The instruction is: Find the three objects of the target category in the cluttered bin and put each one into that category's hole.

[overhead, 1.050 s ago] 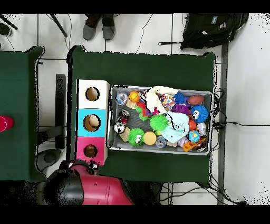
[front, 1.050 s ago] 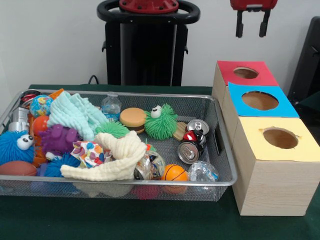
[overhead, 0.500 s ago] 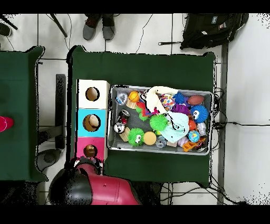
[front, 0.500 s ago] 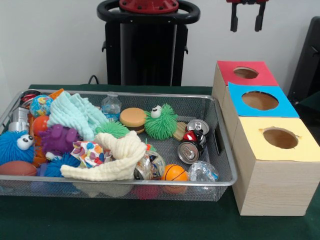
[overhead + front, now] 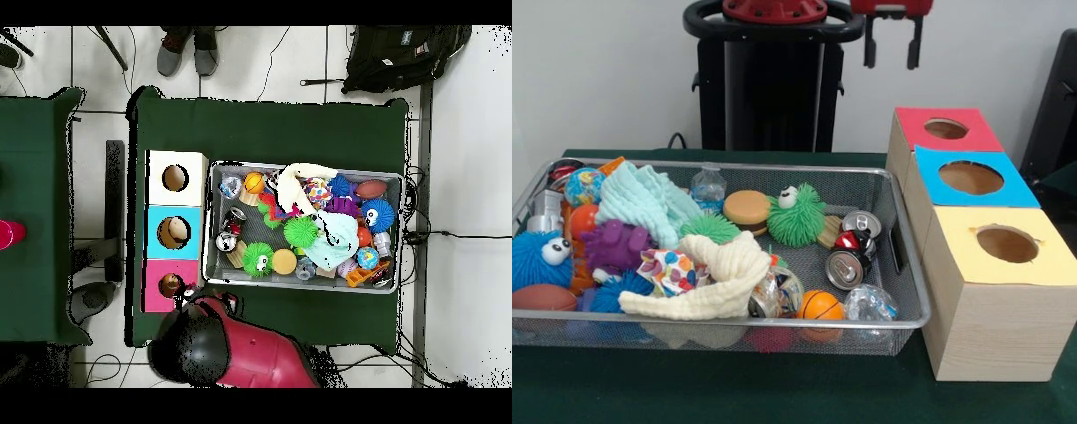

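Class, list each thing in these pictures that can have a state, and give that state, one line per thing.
gripper: open, empty, raised behind the bin
mesh bin: full of clutter
cans: one top up, another tilted
red box: hole uncovered
blue box: hole uncovered
yellow box: hole uncovered

wire mesh bin [image 5: 900, 265] crammed with toys, cloths, crushed cans [image 5: 852, 252] at its right end; beside it three boxes [image 5: 993, 291] with red, blue, yellow holed tops

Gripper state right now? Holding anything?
Gripper: open and empty, fingers apart, up high behind the wire bin, holding nothing.
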